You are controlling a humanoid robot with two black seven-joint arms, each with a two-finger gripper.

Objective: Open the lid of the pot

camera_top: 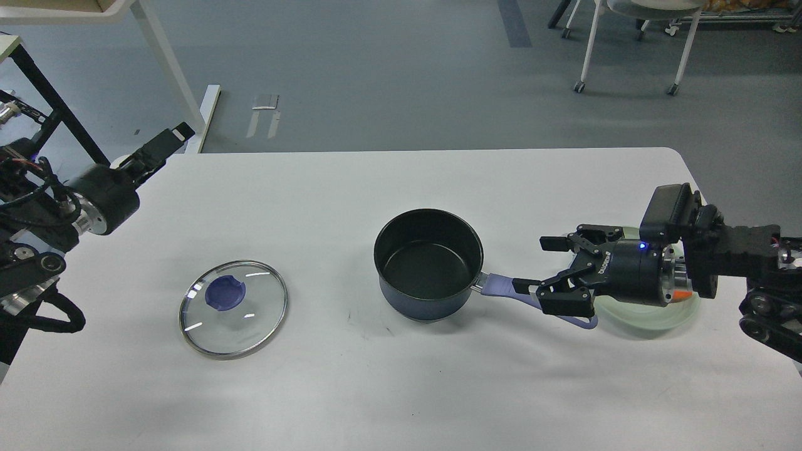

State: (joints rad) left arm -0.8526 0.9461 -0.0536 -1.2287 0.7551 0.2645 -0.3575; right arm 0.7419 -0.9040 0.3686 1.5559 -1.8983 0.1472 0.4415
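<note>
The pot stands uncovered in the middle of the white table, and its black interior is empty. Its purple-blue handle points right. The pot lid lies flat on the table to the left, knob up, with nothing touching it. My left gripper is raised over the table's far left corner, well away from the lid; its fingers overlap into one dark bar. My right gripper is open, its jaws spread over the outer end of the handle.
A pale green glass plate lies under my right wrist near the table's right edge, with something orange on it. A white desk leg and a black rack stand beyond the table's left corner, and a chair at back right.
</note>
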